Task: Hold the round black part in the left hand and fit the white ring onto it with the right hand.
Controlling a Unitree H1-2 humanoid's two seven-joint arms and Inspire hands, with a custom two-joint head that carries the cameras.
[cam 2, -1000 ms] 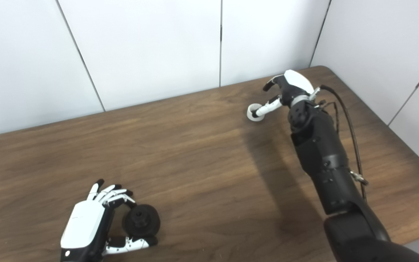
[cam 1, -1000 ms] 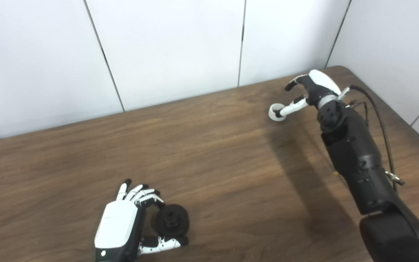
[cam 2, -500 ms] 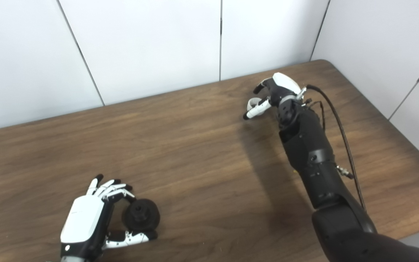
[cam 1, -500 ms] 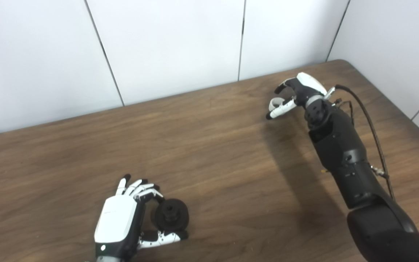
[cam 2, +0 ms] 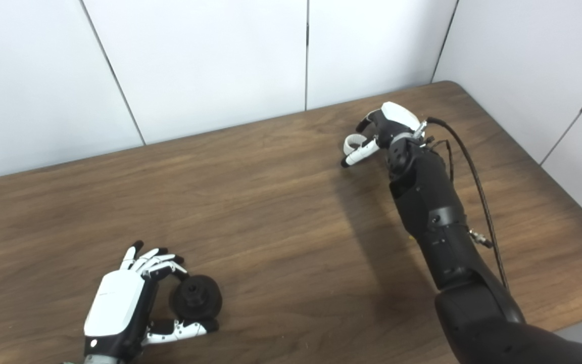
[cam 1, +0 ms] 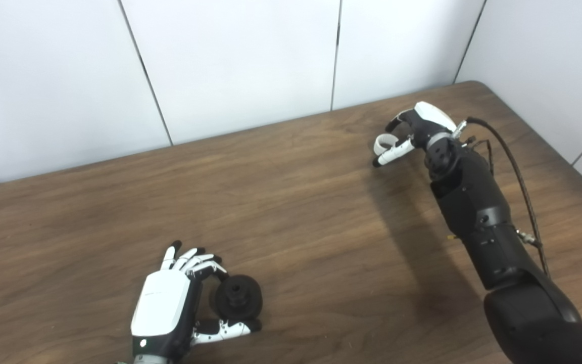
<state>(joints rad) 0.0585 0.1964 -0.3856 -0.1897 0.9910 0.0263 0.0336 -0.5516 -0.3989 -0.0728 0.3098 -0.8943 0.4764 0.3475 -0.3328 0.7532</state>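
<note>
Two robot hands show in the left eye view. Low in the frame, left of centre, the left robot hand (cam 1: 162,316) lies on the brown worktop (cam 1: 296,222) with its white back upward. Its fingers (cam 1: 197,265) curl round the far side of the black part (cam 1: 238,299) and its thumb (cam 1: 225,328) reaches round the near side, so it is clamped on the part. The part is a round black disc lying flat on the wood, its face with a raised hub turned toward the camera. In the upper right of the frame, the right robot hand (cam 1: 412,134) sits at the end of a long black forearm (cam 1: 478,217) that rises from the lower right corner. The white ring (cam 1: 382,143) is pinched between its curled fingers above and its thumb (cam 1: 392,153) below. Whether the ring touches the wood I cannot tell. Ring and black part are well apart, on opposite sides of the frame.

Seen from the right eye view, the layout is the same. The left robot hand (cam 2: 119,308) grips the black part (cam 2: 196,301) at lower left. At upper right, the right robot hand (cam 2: 384,129) holds the ring (cam 2: 351,143), near the far edge of the worktop (cam 2: 271,212). A dark cable (cam 2: 478,192) loops along the right side of the forearm (cam 2: 437,217).
</note>
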